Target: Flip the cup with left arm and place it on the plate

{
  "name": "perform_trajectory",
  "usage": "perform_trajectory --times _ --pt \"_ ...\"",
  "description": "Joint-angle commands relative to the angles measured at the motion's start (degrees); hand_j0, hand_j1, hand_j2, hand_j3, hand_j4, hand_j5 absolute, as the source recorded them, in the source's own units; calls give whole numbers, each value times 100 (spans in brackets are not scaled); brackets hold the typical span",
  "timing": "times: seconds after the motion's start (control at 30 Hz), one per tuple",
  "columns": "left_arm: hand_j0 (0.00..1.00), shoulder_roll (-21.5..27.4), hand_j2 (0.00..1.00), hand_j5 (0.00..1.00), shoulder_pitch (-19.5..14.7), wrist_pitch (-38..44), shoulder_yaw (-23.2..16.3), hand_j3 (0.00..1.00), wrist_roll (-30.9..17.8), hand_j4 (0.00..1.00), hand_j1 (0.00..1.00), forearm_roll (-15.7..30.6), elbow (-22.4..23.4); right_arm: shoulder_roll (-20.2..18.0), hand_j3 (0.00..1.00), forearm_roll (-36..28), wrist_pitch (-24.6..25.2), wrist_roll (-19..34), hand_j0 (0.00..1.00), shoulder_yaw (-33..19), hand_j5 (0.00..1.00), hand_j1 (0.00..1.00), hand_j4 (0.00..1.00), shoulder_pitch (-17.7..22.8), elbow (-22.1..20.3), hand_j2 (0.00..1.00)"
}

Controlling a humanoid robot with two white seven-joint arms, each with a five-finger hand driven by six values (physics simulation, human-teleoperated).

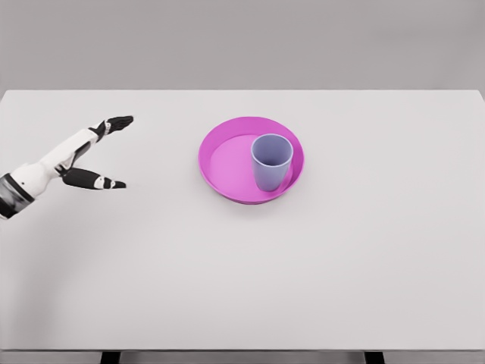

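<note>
Item: cup, pale lavender-blue, plain tumbler form without handle, tapering slightly toward the base. Position: upright, mouth up, standing inside the plate, toward its 3 o'clock side, close against the right rim. Judged from how it lies, the flip and placement look already accomplished.

Item: plate, magenta, shallow with a raised rim, set on the white table a little above its middle.

Handling, by judgement: the cup looks like a thin-walled, rigid plastic piece, light, smooth and therefore inclined to slip; unlikely to break but easily tipped by a sideways knock. Best hold would be around the side wall at mid-height, thumb opposing the fingers, or a pinch on the rim. The nearby plate rim leaves little room on the cup's 3 o'clock side; approach from 9 o'clock is freer.

Item: left hand, entering from the frame's left edge, at about 9 o'clock from the plate and well apart from it. Fingers extended and spread wide from the thumb, an open V; holds nothing, touches neither cup nor plate. Whether it rests on the table or hangs above it cannot be told.

Right arm: not visible.
</note>
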Motion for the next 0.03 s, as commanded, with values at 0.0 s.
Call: perform_trajectory --times 0.0 --pt "100 78 100 100 0 -11 31 100 1 100 100 57 7 0 100 0 1 1 100 0 100 100 100 0 1 100"
